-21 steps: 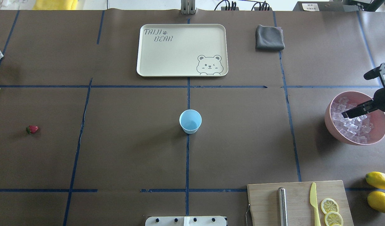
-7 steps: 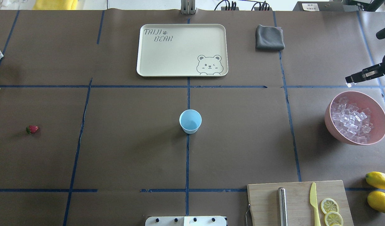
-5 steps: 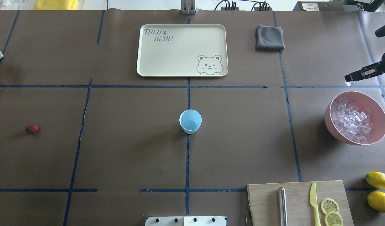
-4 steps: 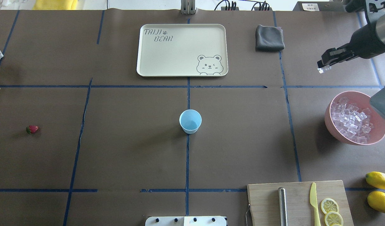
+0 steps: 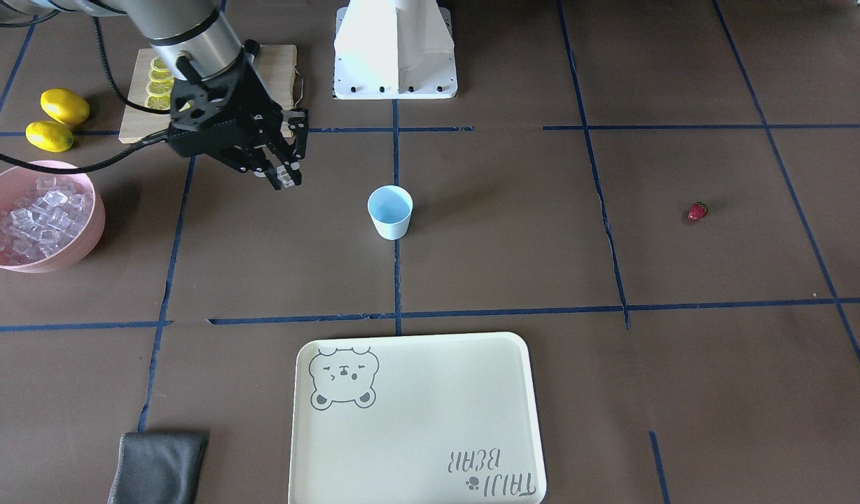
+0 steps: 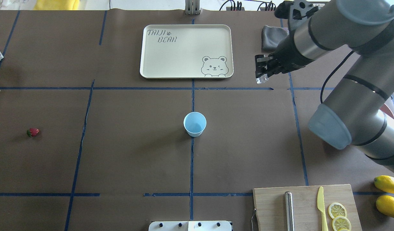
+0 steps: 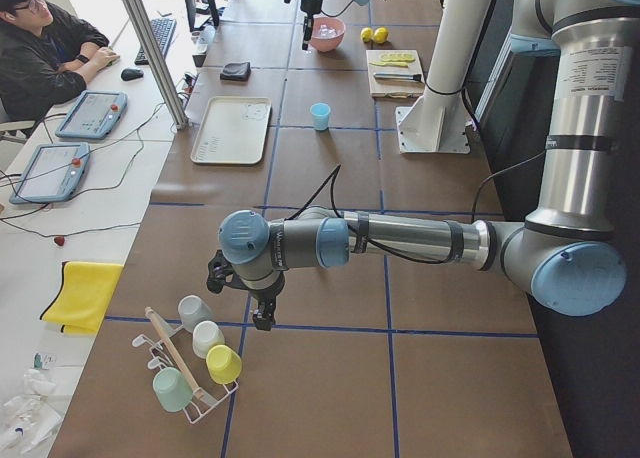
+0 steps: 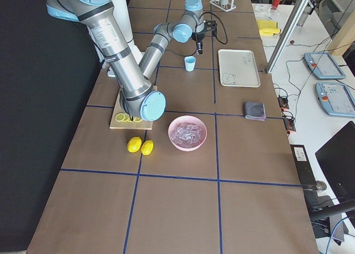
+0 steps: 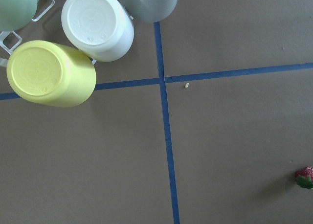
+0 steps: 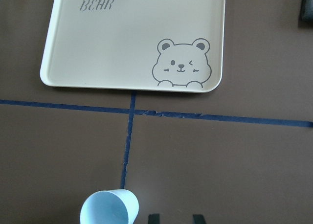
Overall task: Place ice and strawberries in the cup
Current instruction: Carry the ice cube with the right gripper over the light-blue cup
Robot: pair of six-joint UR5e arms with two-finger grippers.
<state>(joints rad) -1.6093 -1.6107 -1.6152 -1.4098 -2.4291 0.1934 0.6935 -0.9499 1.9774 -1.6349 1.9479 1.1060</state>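
Observation:
The light blue cup (image 6: 194, 123) stands upright at the table's centre and looks empty (image 5: 390, 210). My right gripper (image 6: 260, 78) is shut on one clear ice cube (image 5: 287, 178) and holds it in the air, right of the cup and beyond it. In the right wrist view the cup (image 10: 110, 209) is at the bottom left. The rest of the ice (image 5: 36, 215) lies in the pink bowl (image 5: 87, 238). The strawberry (image 6: 33, 132) lies far left on the table. My left gripper (image 7: 262, 318) hangs by a cup rack; I cannot tell if it is open.
A cream bear tray (image 6: 185, 51) lies beyond the cup, a grey cloth (image 6: 270, 37) to its right. A cutting board (image 6: 304, 205) with a knife and lemon slices, and two lemons (image 6: 388, 184), are at the front right. Upturned cups (image 9: 51, 72) sit by the left wrist.
My right gripper left the pink bowl with an ice cube, rose, and swept left toward the table's middle. The arm now covers the bowl in the overhead view.

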